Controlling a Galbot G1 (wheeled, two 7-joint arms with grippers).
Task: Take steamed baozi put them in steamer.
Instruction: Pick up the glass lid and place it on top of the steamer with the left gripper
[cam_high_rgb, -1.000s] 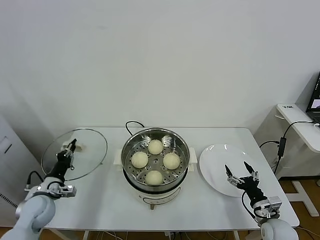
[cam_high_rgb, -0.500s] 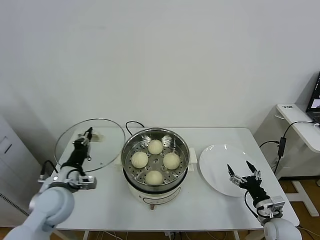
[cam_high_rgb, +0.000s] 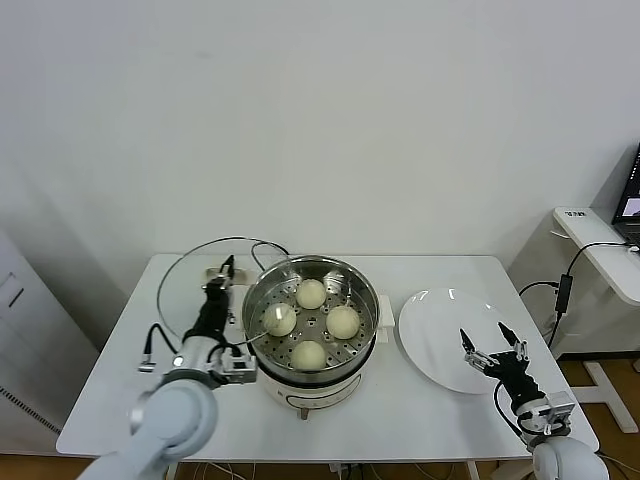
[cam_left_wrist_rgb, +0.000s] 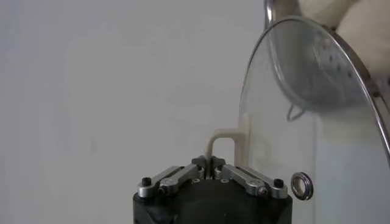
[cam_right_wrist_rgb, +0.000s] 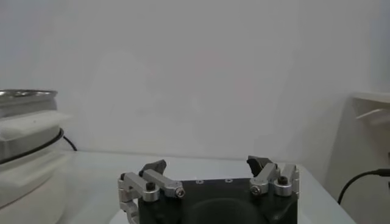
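The steamer stands mid-table, a shiny steel pot on a white base. Several cream-white steamed baozi lie on its perforated tray. My left gripper is shut on the cream handle of the round glass lid. It holds the lid tilted in the air, with the lid's edge over the steamer's left rim. In the left wrist view the left gripper pinches the handle, and the steamer shows through the glass. My right gripper stands open and empty at the near right edge of the plate, the right gripper with nothing between its fingers.
A flat white plate lies right of the steamer. A black cord loops behind the pot. A side desk with a hanging cable stands beyond the table's right edge. The wall is close behind.
My left gripper has carried the glass lid rightward from the table's left end up to the steamer. The right gripper has drifted slightly right and toward me, still open.
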